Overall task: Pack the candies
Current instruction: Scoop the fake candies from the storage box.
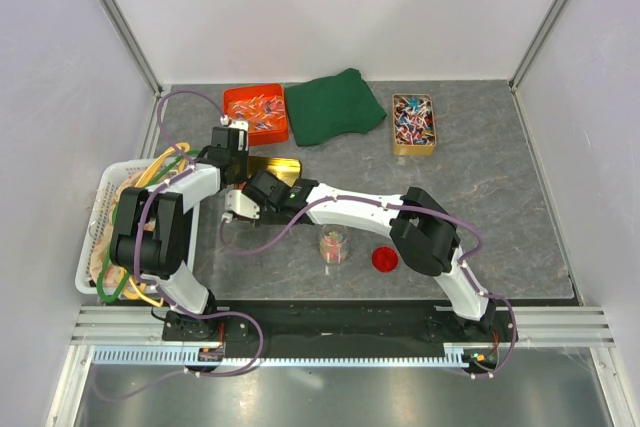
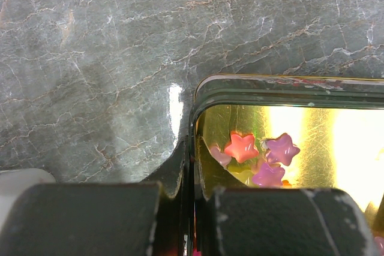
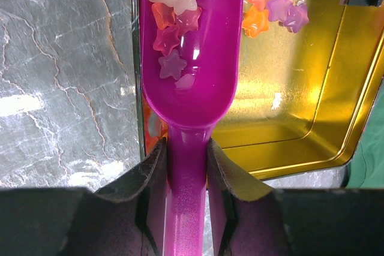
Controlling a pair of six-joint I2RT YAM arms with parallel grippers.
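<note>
The candies are small star-shaped gummies in pink, orange, purple and white. Some lie in a gold tin, seen in the right wrist view and the left wrist view. My right gripper is shut on the handle of a purple scoop, which holds several candies over the tin's edge. My left gripper is shut on the tin's side wall. From above, both grippers, left and right, meet at the tin. A clear jar holds a few candies.
A red lid lies beside the jar. At the back are an orange tray of wrapped sweets, a green cloth and a wooden box of twist-wrapped sweets. A white basket stands at the left edge.
</note>
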